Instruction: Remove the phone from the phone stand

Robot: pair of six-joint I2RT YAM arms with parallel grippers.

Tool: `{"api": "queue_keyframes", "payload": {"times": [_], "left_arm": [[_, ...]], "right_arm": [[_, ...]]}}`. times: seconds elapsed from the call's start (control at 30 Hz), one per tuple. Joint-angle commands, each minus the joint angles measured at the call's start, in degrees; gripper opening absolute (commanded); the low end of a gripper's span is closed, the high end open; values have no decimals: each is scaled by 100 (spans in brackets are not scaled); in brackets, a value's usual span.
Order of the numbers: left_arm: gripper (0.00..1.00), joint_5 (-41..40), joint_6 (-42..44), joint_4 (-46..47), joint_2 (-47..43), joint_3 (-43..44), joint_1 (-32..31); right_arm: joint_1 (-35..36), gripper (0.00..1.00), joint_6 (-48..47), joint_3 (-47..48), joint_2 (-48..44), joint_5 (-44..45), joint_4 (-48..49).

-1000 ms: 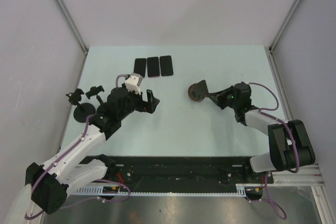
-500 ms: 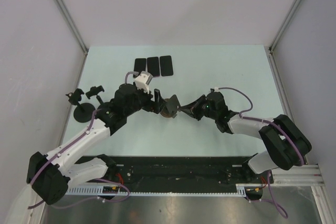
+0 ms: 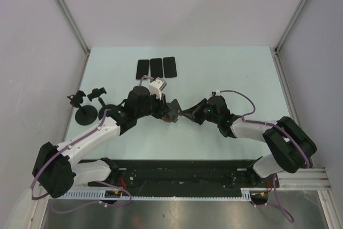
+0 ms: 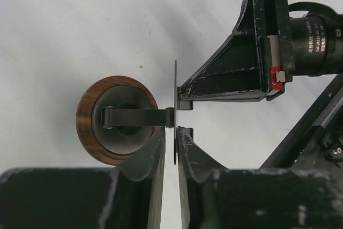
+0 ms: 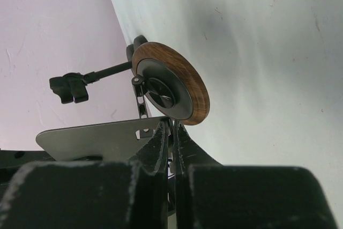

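The phone stand (image 3: 172, 114), with a round wood-rimmed base (image 4: 86, 124), hangs above the table's middle between both arms. My right gripper (image 3: 188, 112) is shut on the stand's thin metal part just below the base (image 5: 187, 87), next to its grey back plate (image 5: 91, 139). In the left wrist view the plate (image 4: 175, 76) shows as a thin dark slab seen edge-on, with no phone on it. My left gripper (image 4: 171, 132) is closed round its lower end, one finger touching it and a sliver of gap on the other side. The right gripper (image 4: 185, 95) holds from the opposite side.
Three dark phones (image 3: 156, 67) lie in a row at the back of the table. Other black stands (image 3: 86, 113) and clamps (image 3: 75, 98) sit at the left edge, one of them (image 5: 69, 87) in the right wrist view. Metal frame posts border the table.
The right arm carried the stand left to the table's middle. The left arm reached right to meet it, and its jaws went from wide open to closed round the thin slab.
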Motion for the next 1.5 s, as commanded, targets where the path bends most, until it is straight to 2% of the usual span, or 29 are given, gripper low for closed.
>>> {"api": "queue_keyframes", "payload": {"times": [0.0,0.07,0.1,0.17,0.2,0.27,0.3,0.4,0.5,0.7,0.9,1.13,1.27,1.43,1.47], "left_arm": [[3,-38,91,101,-58,295,-59],[0,-197,179,92,-93,269,-41],[0,-223,275,66,-146,243,-24],[0,-311,346,4,-225,190,82],[0,-329,407,-48,-269,172,143],[0,-338,452,-92,-392,111,415],[0,-347,469,-162,-436,102,529],[0,-242,496,-259,-559,58,1056],[1,-75,452,-303,-568,14,1627],[0,224,285,-303,-182,-30,2795],[0,663,83,-242,310,31,3544],[6,866,-31,-172,443,-109,3615],[15,849,-102,-172,329,-258,3624],[22,901,-155,-180,214,-382,3624],[26,893,-137,-189,223,-390,3624]], "right_arm": [[41,0,24,142,39,17,502],[-3,8,-63,142,-22,-1,511],[-21,20,-116,150,-66,-1,494],[-108,31,-239,142,-232,25,371],[-170,45,-396,142,-294,34,214],[-284,58,-538,142,-426,-1,3],[-415,69,-678,150,-557,-27,-216],[-600,84,-959,150,-899,-19,-638],[-758,91,-1416,142,-1295,148,-1095],[-1128,95,-1953,150,-1797,219,-1746],[-1436,95,-2243,142,-2175,166,-2098],[-1576,96,-2410,133,-2299,70,-2284],[-1647,96,-2454,124,-2334,43,-2301],[-1708,96,-2489,124,-2325,8,-2293],[-1726,96,-2481,115,-2325,-1,-2292]]}}
